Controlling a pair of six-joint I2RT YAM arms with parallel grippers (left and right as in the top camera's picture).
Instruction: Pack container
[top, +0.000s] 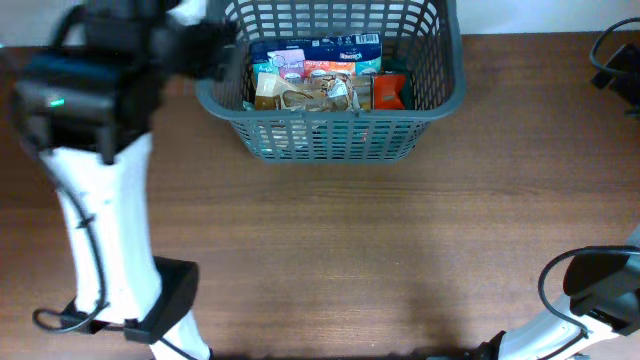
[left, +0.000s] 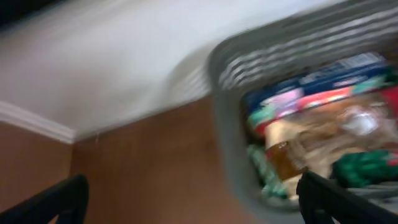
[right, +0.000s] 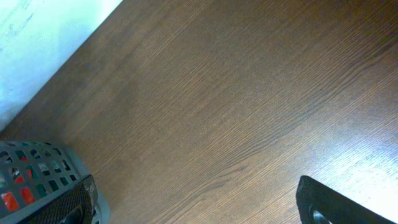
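Note:
The dark grey lattice container (top: 330, 138) stands at the back middle of the wooden table and holds several snack packets (top: 318, 75). My left gripper (top: 222, 52) is beside the container's left rim. In the blurred left wrist view its fingers (left: 193, 199) are wide apart and empty, with the container's rim (left: 227, 124) and the packets (left: 323, 118) to the right. My right gripper (right: 199, 199) is open and empty above bare wood. A corner of the container (right: 37, 162) shows at its lower left.
The left arm's white link and black base (top: 110, 250) stand at the front left. The right arm (top: 600, 290) sits at the front right corner. Black cables (top: 615, 65) lie at the back right edge. A white wall (left: 112, 62) runs behind the table.

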